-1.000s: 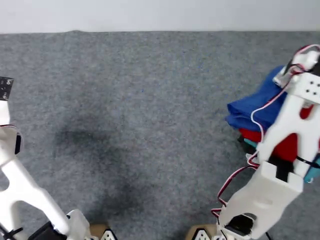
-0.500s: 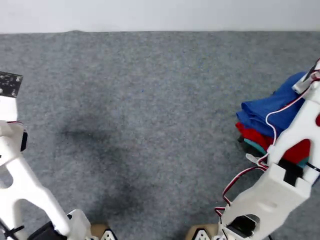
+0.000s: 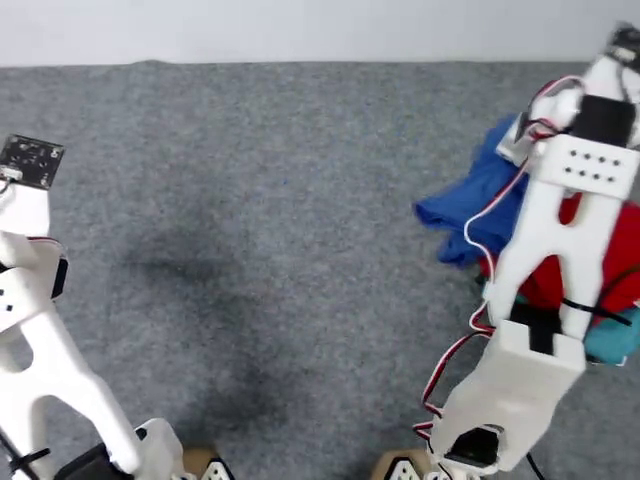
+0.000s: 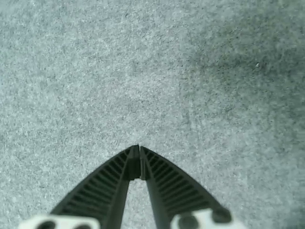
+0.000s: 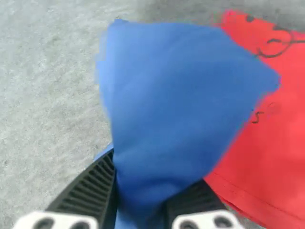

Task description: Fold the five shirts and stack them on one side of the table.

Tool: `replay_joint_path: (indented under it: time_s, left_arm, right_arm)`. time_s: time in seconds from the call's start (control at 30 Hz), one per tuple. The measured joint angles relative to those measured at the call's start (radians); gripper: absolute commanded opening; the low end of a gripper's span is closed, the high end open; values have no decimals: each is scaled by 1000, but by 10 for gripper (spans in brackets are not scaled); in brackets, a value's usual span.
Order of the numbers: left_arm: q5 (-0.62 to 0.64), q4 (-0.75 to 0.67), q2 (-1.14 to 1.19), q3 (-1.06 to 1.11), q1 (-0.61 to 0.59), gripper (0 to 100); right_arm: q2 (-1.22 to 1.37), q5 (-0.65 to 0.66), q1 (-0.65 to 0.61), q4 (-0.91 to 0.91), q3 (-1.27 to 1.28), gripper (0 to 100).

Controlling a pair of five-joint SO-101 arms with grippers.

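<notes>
A blue shirt (image 3: 468, 213) hangs lifted at the table's right side, and my right gripper (image 5: 143, 191) is shut on its bunched cloth (image 5: 176, 105). Under it lies a red shirt (image 3: 625, 250) with dark print (image 5: 267, 143). A teal shirt (image 3: 612, 342) peeks out below the red one. The right arm (image 3: 560, 250) covers much of that pile from above. At the table's left edge stands the left arm (image 3: 30, 290). My left gripper (image 4: 139, 150) is shut on nothing, with its tips together above bare grey carpet.
Grey carpet (image 3: 280, 220) covers the table, bare between the two arms. A pale wall (image 3: 300, 30) runs along the far edge. Red and white cables (image 3: 470, 330) trail beside the right arm.
The right arm swung left from the right edge, carrying the blue shirt so it hangs out to the left. The left arm shifted slightly.
</notes>
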Motion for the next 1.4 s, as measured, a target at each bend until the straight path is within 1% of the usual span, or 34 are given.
replay_joint_path:
  time_s: [0.13,0.43,0.6,0.77,0.83,0.97,1.03,1.1,1.17,1.23,1.33,1.4]
  left_arm:
    - [0,0,0,0,0,6]
    - [0,-25,0,0,0,6]
    - [0,-38,0,12,0,6]
    - [0,-41,0,12,5,6]
    - [0,-43,0,12,3,6]
    - [0,-43,0,12,3,6]
    - [0,-43,0,12,3,6]
    - [0,-43,0,12,3,6]
    - [0,-43,0,20,3,6]
    - [0,-43,0,32,3,6]
    - [0,-43,0,46,3,6]
    - [0,-43,0,48,3,6]
  right_arm:
    - [-21,0,26,0,-3,8]
    - [-21,71,215,-2,-3,8]
    - [103,107,321,-2,-3,8]
    - [233,150,391,-9,-3,15]
    - [276,164,408,-11,-3,58]
    - [295,178,417,-5,-3,264]
    - [295,152,417,0,-32,349]
    - [270,117,417,0,-63,380]
    - [218,100,417,0,-92,362]
    - [153,95,417,0,-115,320]
    - [68,94,390,0,-123,203]
    - [37,92,347,0,-123,90]
